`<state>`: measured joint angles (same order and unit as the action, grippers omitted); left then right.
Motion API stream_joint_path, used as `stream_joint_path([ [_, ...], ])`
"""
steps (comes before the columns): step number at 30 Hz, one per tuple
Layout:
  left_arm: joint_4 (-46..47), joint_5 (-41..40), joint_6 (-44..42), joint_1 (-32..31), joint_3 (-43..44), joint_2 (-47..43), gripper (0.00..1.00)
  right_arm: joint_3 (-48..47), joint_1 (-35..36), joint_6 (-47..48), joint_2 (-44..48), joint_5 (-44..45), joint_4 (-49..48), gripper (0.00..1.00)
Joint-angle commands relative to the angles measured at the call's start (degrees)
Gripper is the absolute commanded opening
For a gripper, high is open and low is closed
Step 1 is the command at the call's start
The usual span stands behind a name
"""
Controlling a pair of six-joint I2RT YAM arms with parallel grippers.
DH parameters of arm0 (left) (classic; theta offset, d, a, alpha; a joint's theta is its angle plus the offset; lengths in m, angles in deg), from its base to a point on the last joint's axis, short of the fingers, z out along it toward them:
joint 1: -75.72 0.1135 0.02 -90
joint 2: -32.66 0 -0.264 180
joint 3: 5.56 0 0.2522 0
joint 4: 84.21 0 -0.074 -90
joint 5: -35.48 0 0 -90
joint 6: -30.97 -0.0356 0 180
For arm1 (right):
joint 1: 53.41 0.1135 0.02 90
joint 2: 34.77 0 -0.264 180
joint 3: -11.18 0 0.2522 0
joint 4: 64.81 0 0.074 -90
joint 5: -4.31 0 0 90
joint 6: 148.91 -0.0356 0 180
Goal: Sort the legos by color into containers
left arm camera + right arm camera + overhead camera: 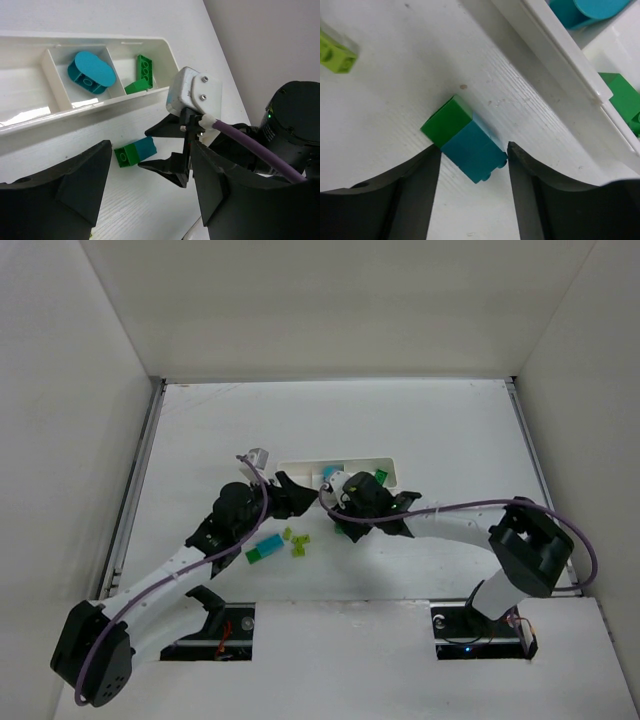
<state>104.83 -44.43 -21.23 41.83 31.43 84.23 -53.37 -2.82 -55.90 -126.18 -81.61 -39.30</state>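
Observation:
A joined green-and-cyan lego (467, 142) lies on the table just in front of the long white tray (560, 60). My right gripper (474, 161) is open, with one finger on each side of this lego, close to its corners. The lego (131, 152) and the right gripper (150, 150) also show in the left wrist view. My left gripper (150, 200) is open and empty, a little way in front of the tray (60, 115). The tray's middle compartment holds a cyan lego (91, 72). Its right compartment holds green legos (142, 72).
From above, a cyan-and-green lego (263, 550) and a few yellow-green legos (288, 533) (300, 546) lie in front of the tray (385, 462), under the left arm. One yellow-green lego (335, 52) shows in the right wrist view. White walls enclose the table.

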Motion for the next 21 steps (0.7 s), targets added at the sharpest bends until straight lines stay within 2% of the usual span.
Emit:
stream_joint_path([
  [1,1.45,0.55,1.13,1.24,-0.28,-2.35,0.61,1.65,0.17,-3.09,3.35,-3.9,-4.71,0.58],
  [5,1.45,0.64,1.84,1.85,-0.55,-2.88,0.61,3.41,1.39,-5.55,2.83,-2.67,-5.42,0.64],
  [9,1.45,0.64,1.92,2.03,-0.64,-3.32,0.61,4.2,2.8,-5.9,1.07,-0.91,-7.17,0.64],
  [12,1.45,0.64,2.19,2.03,-0.81,-3.85,0.61,4.11,2.89,-6.08,0.8,0.75,-7.79,0.59],
  [16,1.28,0.81,2.89,2.03,-1.25,-4.55,0.61,4.82,3.16,-7.22,1.68,2.69,-9.2,0.48],
  [21,-0.13,1.08,3.68,2.12,-1.08,-5.86,0.61,5.96,2.98,-9.5,4.84,2.08,-9.81,0.39],
])
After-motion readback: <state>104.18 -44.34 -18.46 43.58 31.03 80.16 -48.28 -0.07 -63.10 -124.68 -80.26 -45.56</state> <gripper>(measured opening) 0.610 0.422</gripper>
